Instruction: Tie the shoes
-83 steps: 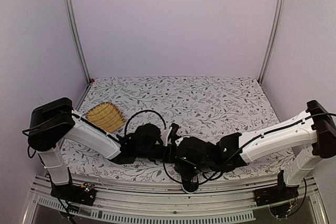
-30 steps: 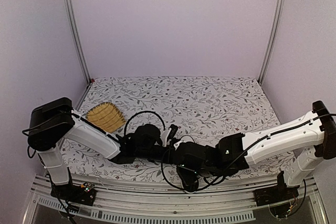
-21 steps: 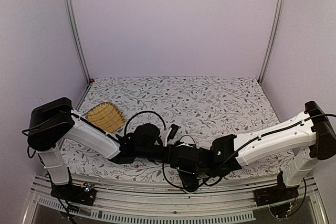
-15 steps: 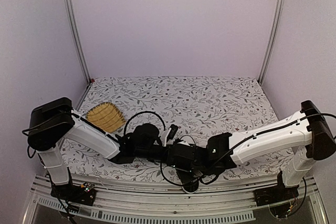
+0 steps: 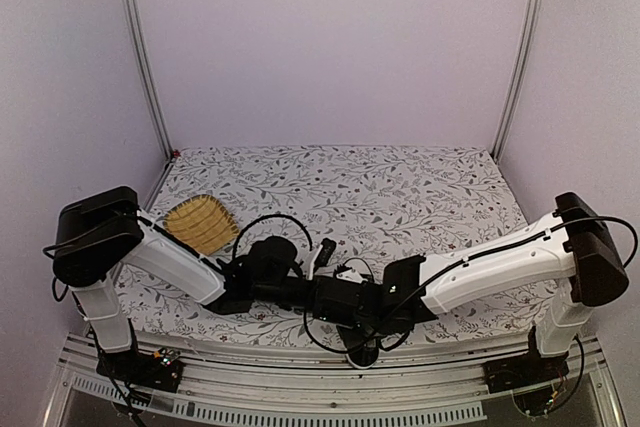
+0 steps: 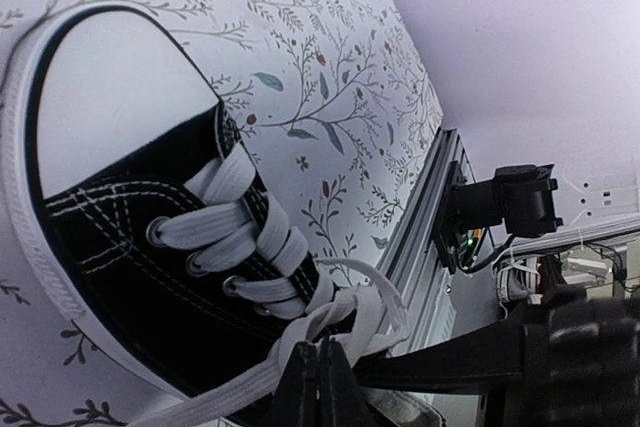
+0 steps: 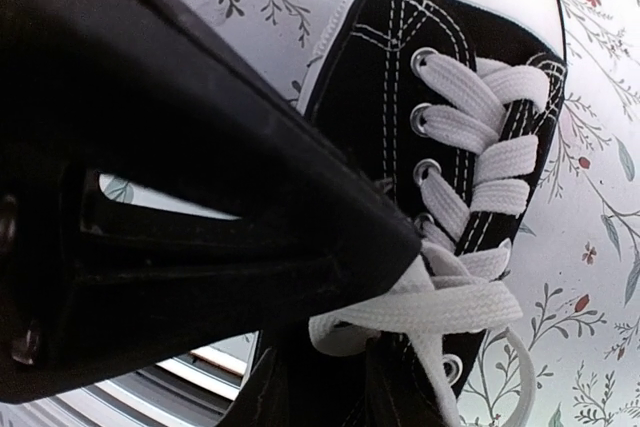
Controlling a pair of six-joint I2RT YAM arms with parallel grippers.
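— Count from above?
— Two arms, left arm (image 5: 170, 257) and right arm (image 5: 490, 267), meet low at the table's (image 5: 400, 187) near edge. One yellow mat (image 5: 200, 222) lies far left. Bare cloth shows beyond.
— Left wrist?
— One sneaker (image 6: 130, 237), heel end toward the near rail (image 6: 425, 237). My left fingers (image 6: 305, 387) are pinched together on its lace (image 6: 240, 379).
— Right wrist?
— My right fingers (image 7: 300, 207) hang just over the laces. They are apart, not clamped.

Left arm (image 5: 172, 258) and right arm (image 5: 490, 263) meet low; left pincer (image 6: 318, 375) pinched shut.
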